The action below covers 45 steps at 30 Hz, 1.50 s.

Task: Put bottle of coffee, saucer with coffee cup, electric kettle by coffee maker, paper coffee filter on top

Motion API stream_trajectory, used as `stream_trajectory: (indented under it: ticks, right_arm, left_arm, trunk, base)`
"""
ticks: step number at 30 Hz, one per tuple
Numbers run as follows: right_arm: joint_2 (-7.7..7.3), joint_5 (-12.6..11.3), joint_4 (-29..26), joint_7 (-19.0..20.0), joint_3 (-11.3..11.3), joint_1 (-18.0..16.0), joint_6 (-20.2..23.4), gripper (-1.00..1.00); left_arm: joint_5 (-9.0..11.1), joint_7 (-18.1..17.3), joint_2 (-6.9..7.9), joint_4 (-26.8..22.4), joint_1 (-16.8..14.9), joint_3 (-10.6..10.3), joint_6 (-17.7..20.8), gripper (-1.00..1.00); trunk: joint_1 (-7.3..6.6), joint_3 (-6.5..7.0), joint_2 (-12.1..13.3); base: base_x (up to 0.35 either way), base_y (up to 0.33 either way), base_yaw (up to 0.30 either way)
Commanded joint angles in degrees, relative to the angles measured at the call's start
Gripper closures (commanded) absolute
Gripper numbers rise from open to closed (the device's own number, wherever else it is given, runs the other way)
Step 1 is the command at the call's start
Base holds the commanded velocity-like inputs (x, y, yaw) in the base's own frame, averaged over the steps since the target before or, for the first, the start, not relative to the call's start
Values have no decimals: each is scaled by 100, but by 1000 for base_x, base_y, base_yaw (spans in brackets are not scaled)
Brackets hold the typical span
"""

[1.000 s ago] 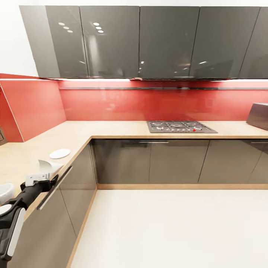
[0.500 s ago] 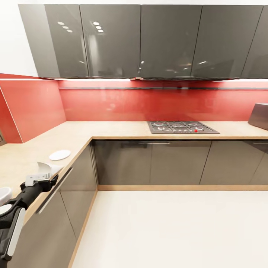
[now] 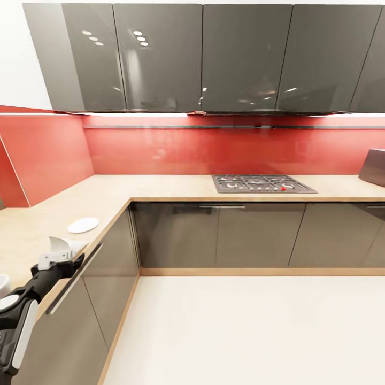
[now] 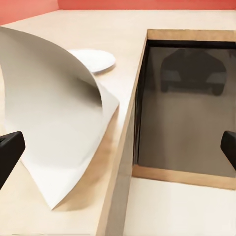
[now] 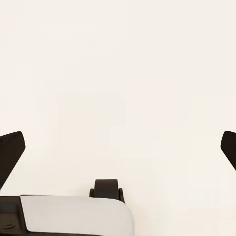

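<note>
Two hands to call here, and both stand spread wide. The left hand (image 3: 56, 256) hovers at the front edge of the desk (image 3: 160, 186), its dark fingertips (image 4: 10, 152) far apart at the sides of the left wrist view and pinching nothing. Just ahead of it the paper coffee filter (image 4: 54, 123) lies on the desk beside that edge, one side curled up and over. Beyond the filter, further along the same run of desk, sits the saucer (image 3: 83, 225), flat and apart from the paper. The right hand (image 5: 118, 147) points down at the pale floor (image 5: 118, 73), its fingertips spread and bare. At the back, a gas hob (image 3: 262, 183) is set into the desk under grey wall cabinets (image 3: 203, 56).
</note>
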Motion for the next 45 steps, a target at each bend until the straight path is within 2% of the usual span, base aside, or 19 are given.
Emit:
stream_trajectory:
  ticks: [1,12,45]
  right_arm:
    - [0,2,4,-1,3,-4,-18,-100]
    - [0,2,4,-1,0,-4,-18,-100]
    - [-1,2,4,-1,3,-4,-18,-100]
  left_arm:
    - [16,-28,-1,20,-5,8,38,-100]
    - [20,-32,-1,192,-5,-20,38,-100]
    - [23,-32,-1,212,-5,-16,38,-100]
  trunk:
    - [0,-6,-3]
    - [0,-6,-3]
    - [0,-6,-3]
  base:
    - [23,0,0]
    - [55,0,0]
    - [45,14,0]
